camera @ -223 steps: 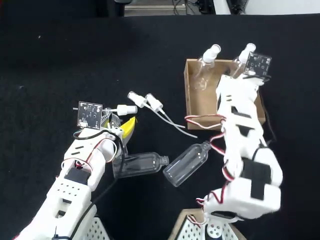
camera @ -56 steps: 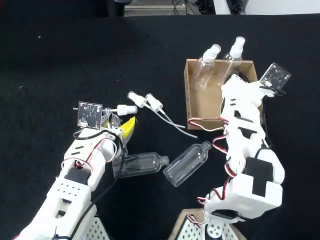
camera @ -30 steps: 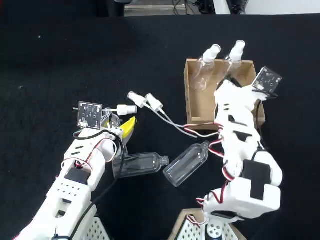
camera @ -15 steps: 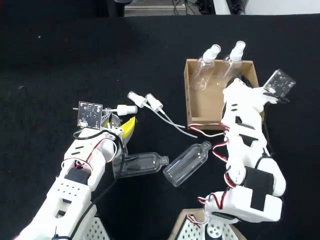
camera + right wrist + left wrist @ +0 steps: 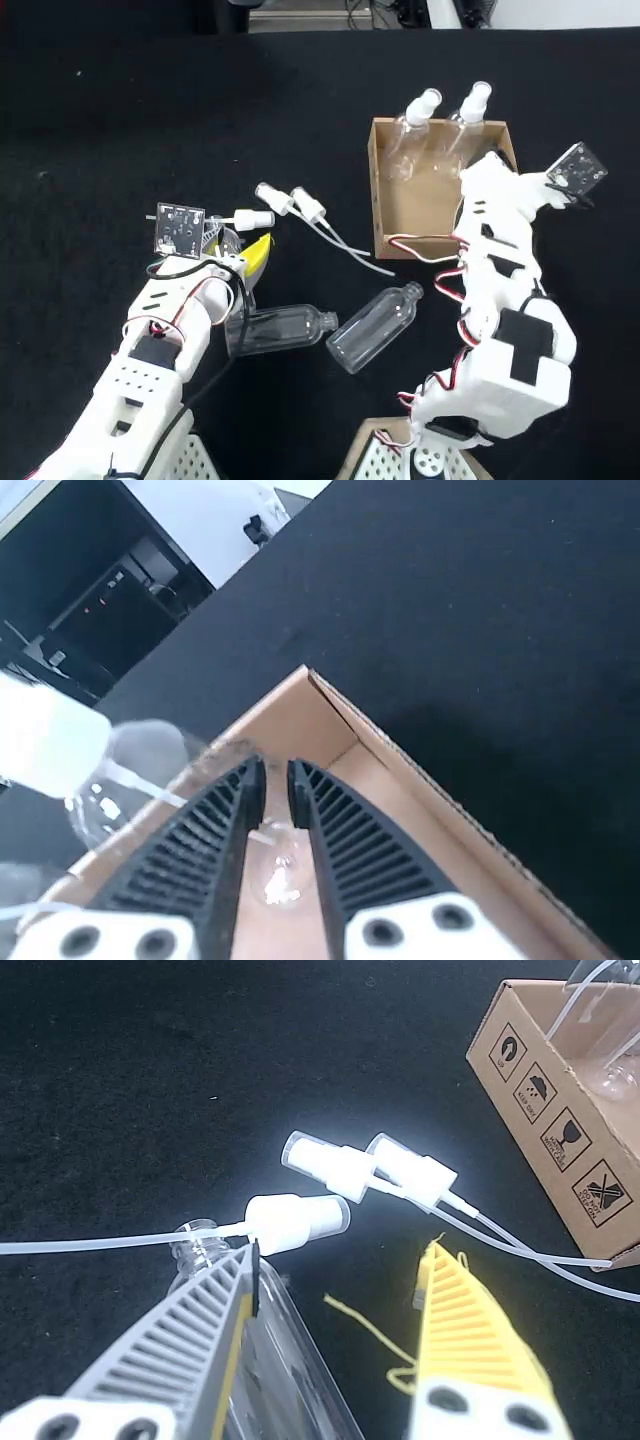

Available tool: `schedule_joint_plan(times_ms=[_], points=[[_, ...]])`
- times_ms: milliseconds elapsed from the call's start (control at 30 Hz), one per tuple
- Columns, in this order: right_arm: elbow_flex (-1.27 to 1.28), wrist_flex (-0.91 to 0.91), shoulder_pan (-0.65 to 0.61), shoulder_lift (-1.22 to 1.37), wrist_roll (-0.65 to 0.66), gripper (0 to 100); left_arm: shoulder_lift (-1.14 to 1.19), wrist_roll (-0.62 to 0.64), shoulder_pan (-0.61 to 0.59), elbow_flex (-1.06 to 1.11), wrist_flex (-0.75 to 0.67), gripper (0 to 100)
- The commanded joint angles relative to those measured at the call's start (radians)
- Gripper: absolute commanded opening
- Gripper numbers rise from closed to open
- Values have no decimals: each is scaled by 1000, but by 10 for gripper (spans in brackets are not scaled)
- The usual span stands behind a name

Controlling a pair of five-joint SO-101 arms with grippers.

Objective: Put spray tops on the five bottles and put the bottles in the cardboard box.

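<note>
Two clear bottles with white spray tops (image 5: 421, 108) (image 5: 473, 102) lean against the back wall of the cardboard box (image 5: 378, 190). Two uncapped bottles (image 5: 280, 328) (image 5: 375, 325) lie on the black table in front of it. Three loose spray tops (image 5: 252, 218) (image 5: 272, 197) (image 5: 308, 206) lie beside my left gripper (image 5: 335, 1255). Its jaws stand apart over another uncapped bottle (image 5: 205, 1245), which runs along under the grey finger. My right gripper (image 5: 277, 772) is shut on nothing, above the box's corner (image 5: 305, 675).
The right arm (image 5: 495, 200) hangs over the box's right side. The spray tops' long thin tubes (image 5: 350, 255) trail across the table toward the box's front corner. Black tabletop lies open to the left and at the back.
My right arm has let go of a capped bottle, which now leans in the box. It then swung from over the box toward the box's right edge. The left arm has not moved.
</note>
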Motion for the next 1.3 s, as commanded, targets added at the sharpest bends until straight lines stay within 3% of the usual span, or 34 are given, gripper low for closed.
schedule_joint_plan(times_ms=[0,800,1000,1267], points=[[-62,-25,-17,-10,-3,11,-21,6,4,-15,-25,254],[-28,-20,-83,-16,0,11,-21,6,4,-15,-25,254],[-27,-20,-115,-15,106,11,-21,6,4,-15,-25,254],[-25,-20,-107,-16,104,11,-21,6,4,-15,-25,254]])
